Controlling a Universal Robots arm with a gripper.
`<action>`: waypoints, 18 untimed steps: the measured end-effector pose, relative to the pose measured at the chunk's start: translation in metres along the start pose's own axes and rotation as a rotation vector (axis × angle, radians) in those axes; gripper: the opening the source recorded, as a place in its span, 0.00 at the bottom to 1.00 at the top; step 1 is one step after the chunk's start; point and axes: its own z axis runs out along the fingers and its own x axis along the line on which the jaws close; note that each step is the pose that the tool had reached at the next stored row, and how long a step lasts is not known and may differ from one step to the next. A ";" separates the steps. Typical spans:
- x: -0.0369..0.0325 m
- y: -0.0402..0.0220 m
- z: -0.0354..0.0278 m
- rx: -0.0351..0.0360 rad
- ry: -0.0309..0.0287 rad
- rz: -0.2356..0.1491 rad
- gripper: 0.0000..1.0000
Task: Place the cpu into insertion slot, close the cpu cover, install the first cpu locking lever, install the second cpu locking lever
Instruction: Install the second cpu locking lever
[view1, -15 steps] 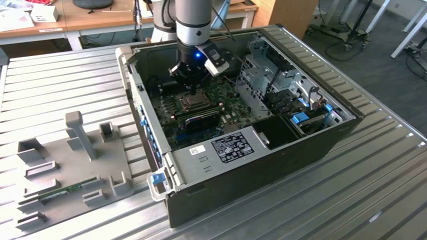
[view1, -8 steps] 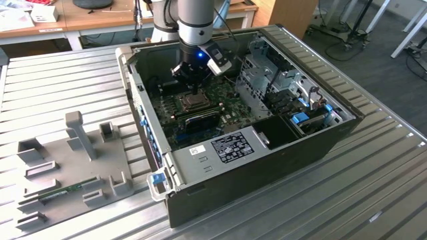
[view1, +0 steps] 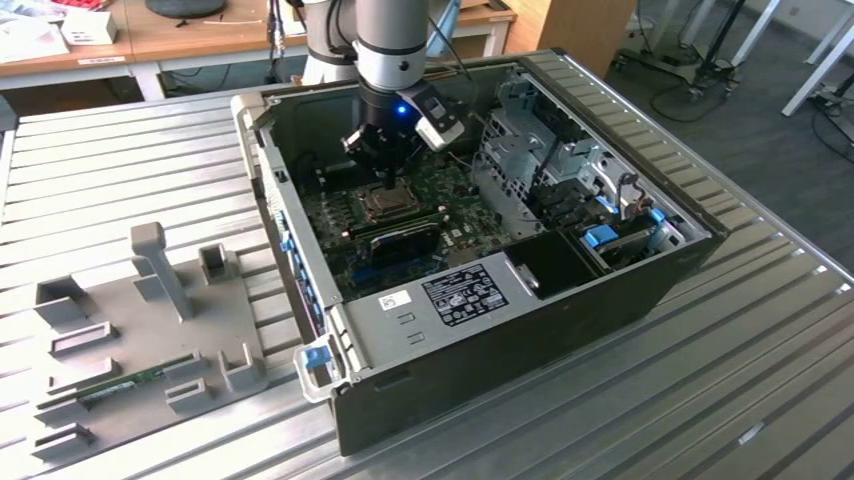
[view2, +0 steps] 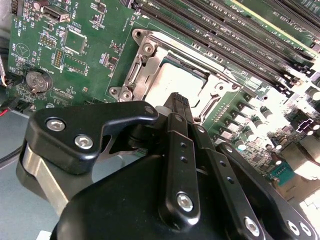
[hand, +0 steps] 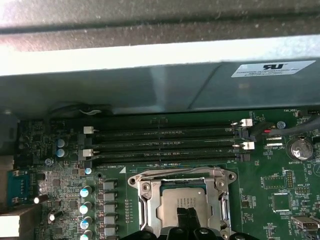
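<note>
In the exterior view I had the gripper (view1: 388, 178) low inside the open computer case (view1: 641, 270), just above the insertion slot (view1: 388, 204). In the second wrist view its jaws were pressed together, holding nothing, over the cpu (view2: 176, 80) seated under the lowered cpu cover (view2: 150, 60). In the first wrist view the fingertips (hand: 181, 220) sat over the cpu (hand: 172, 202), beside the memory slots (hand: 165, 145).

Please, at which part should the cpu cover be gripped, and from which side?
Probably by its thin outer edge, coming from above. The cpu cover lies flat over the cpu, so only its rim and window border are exposed. Which edge is hinged I cannot tell.
</note>
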 end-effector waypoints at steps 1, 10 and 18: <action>0.0000 0.0000 0.0000 0.0000 0.0000 0.000 0.11; -0.0002 0.0003 -0.0048 0.0000 0.0000 0.000 0.11; -0.0004 0.0005 -0.0095 0.0000 0.0000 0.000 0.11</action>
